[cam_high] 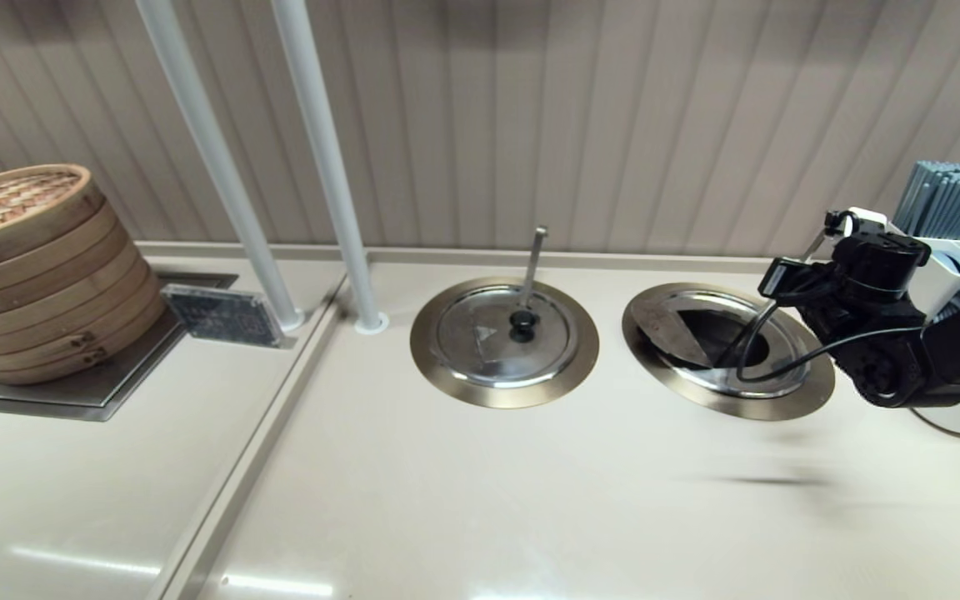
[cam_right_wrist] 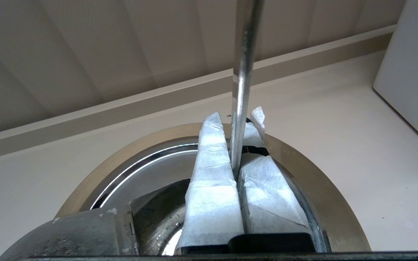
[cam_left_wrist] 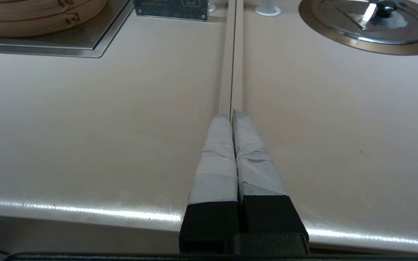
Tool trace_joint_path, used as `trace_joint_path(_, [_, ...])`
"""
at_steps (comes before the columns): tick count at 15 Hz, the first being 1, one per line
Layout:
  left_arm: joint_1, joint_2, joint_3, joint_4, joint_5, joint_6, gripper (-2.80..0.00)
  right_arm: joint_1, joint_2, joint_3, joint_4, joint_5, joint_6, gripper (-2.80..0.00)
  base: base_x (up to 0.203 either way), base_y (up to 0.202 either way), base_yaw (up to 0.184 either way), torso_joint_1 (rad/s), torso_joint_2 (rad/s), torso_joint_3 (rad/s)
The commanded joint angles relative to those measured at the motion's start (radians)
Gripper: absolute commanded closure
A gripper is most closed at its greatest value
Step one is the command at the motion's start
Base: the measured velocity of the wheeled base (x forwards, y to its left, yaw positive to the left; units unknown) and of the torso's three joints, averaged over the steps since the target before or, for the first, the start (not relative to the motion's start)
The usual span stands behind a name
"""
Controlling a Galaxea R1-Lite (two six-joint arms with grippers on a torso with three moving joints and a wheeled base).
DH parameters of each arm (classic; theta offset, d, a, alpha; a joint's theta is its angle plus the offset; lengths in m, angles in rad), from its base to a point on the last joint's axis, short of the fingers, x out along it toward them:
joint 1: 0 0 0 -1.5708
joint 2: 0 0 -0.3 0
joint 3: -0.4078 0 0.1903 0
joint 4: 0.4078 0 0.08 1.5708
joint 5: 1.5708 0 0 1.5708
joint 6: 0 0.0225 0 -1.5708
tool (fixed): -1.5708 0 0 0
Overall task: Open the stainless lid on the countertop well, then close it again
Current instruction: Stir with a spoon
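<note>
The stainless lid point(cam_high: 663, 321) lies on the right-hand countertop well point(cam_high: 813, 392). A dark wedge gapes from its middle to the rim. In the right wrist view a hinged flap point(cam_right_wrist: 82, 232) of the lid point(cam_right_wrist: 151, 174) stands folded up, and the well point(cam_right_wrist: 303, 181) is dark inside. My right gripper point(cam_high: 830, 250) point(cam_right_wrist: 236, 119) hangs over the well's far right rim, shut on the slanted steel utensil handle point(cam_right_wrist: 243, 72). The lid's black knob is hidden. My left gripper point(cam_left_wrist: 232, 114) is shut and empty over the counter's front edge, out of the head view.
The twin lid point(cam_high: 488, 342) point(cam_left_wrist: 368, 21) with its upright handle covers the left well. Stacked bamboo steamers point(cam_high: 30, 267) and a small sign point(cam_high: 222, 315) stand far left. Two white poles point(cam_high: 322, 150) rise at the back. A white holder of grey sticks point(cam_high: 955, 200) stands behind my right arm.
</note>
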Motion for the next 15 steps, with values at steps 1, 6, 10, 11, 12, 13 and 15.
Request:
trace_joint_path(1, [0.000, 0.000, 0.000, 0.000, 0.001, 0.000, 0.00, 0.006, -0.024, 0.013, -0.005, 0.001, 0.004, 0.00, 0.000, 0.000, 0.000, 0.000, 0.00, 0.000])
trace_joint_path(6, [0.000, 0.000, 0.000, 0.000, 0.001, 0.000, 0.00, 0.030, -0.091, 0.085, -0.003, 0.068, 0.003, 0.00, 0.000, 0.000, 0.000, 0.000, 0.00, 0.000])
trace_joint_path(10, [0.000, 0.000, 0.000, 0.000, 0.001, 0.000, 0.00, 0.022, -0.141, 0.128, 0.072, 0.159, -0.007, 0.00, 0.000, 0.000, 0.000, 0.000, 0.00, 0.000])
trace_joint_path(11, [0.000, 0.000, 0.000, 0.000, 0.001, 0.000, 0.00, 0.010, -0.142, 0.124, 0.086, 0.163, -0.012, 0.00, 0.000, 0.000, 0.000, 0.000, 0.00, 0.000])
trace_joint_path(12, [0.000, 0.000, 0.000, 0.000, 0.001, 0.000, 0.00, -0.006, -0.135, 0.123, 0.088, 0.163, -0.046, 0.00, 0.000, 0.000, 0.000, 0.000, 0.00, 0.000])
trace_joint_path(13, [0.000, 0.000, 0.000, 0.000, 0.001, 0.000, 0.00, -0.022, -0.124, 0.124, 0.086, 0.162, -0.080, 0.00, 0.000, 0.000, 0.000, 0.000, 0.00, 0.000])
trace_joint_path(15, [0.000, 0.000, 0.000, 0.000, 0.001, 0.000, 0.00, -0.043, -0.099, 0.113, 0.082, 0.160, -0.101, 0.00, 0.000, 0.000, 0.000, 0.000, 0.00, 0.000])
